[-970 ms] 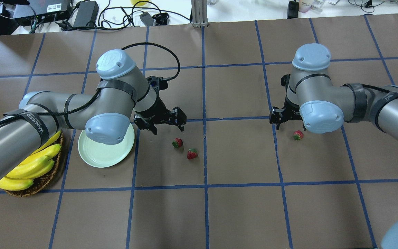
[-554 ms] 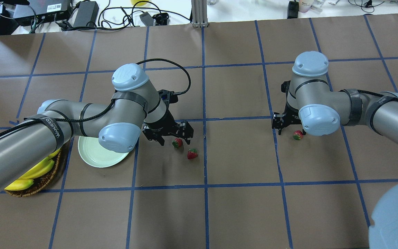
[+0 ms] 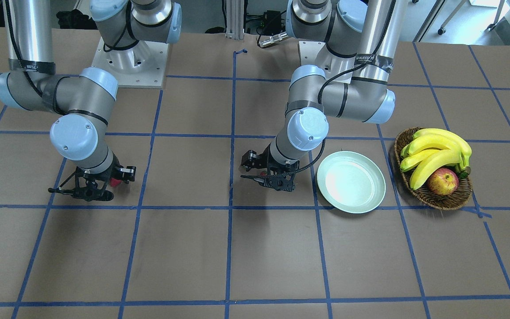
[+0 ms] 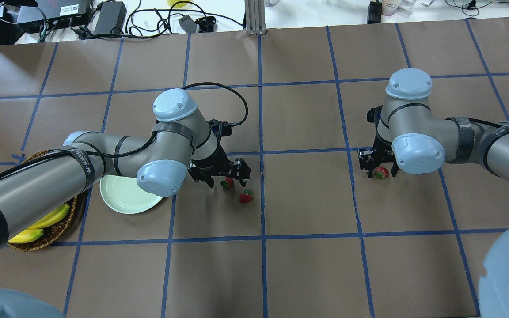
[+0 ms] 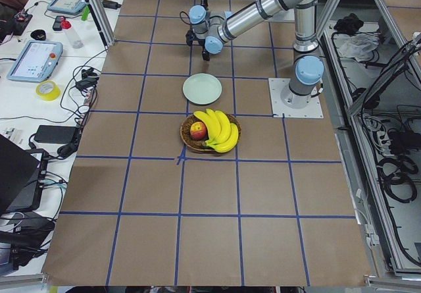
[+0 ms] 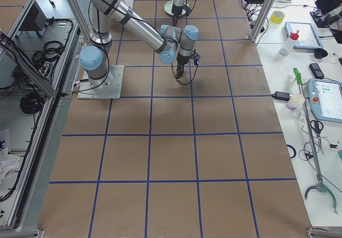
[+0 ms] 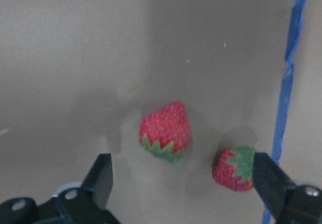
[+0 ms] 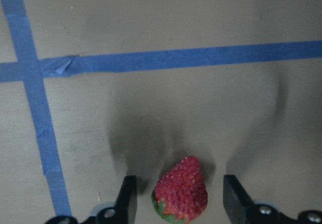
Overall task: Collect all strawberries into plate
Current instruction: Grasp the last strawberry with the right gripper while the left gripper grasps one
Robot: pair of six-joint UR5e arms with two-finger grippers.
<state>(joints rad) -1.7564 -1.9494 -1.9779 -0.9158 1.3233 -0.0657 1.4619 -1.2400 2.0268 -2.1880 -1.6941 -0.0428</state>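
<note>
Red against the brown paper, three strawberries lie on the table [image 4: 307, 198]. None is in the plate [image 4: 122, 201] yet, so I judge the collecting has barely begun and I am at the grasp step on both sides.

My left pincer [image 7: 182, 166] is down at the table with its jaws spread wide and nothing in them. The strawberry [image 7: 166, 131] nearest the plate lies between its fingers. The neighbour strawberry [image 7: 234, 168] lies just beside one finger, on its inner side. The plate is near, on the side away from that berry.

My right pincer [image 8: 180, 194] is low too, jaws open and empty, with the far strawberry [image 8: 181, 191] centred between the fingers, well apart from the plate.

What the next move calls for, I judge, is to close gently on each berry. On the left I should centre first so the closing finger does not push or trap the neighbour. Then comes a lift and a carry to the plate, which is a long reach for the right arm.

The clearest writing I find is white lettering on the black strap [image 4: 84, 162] round my left forearm. It looks like "WANEED", though I am not sure of it.
</note>
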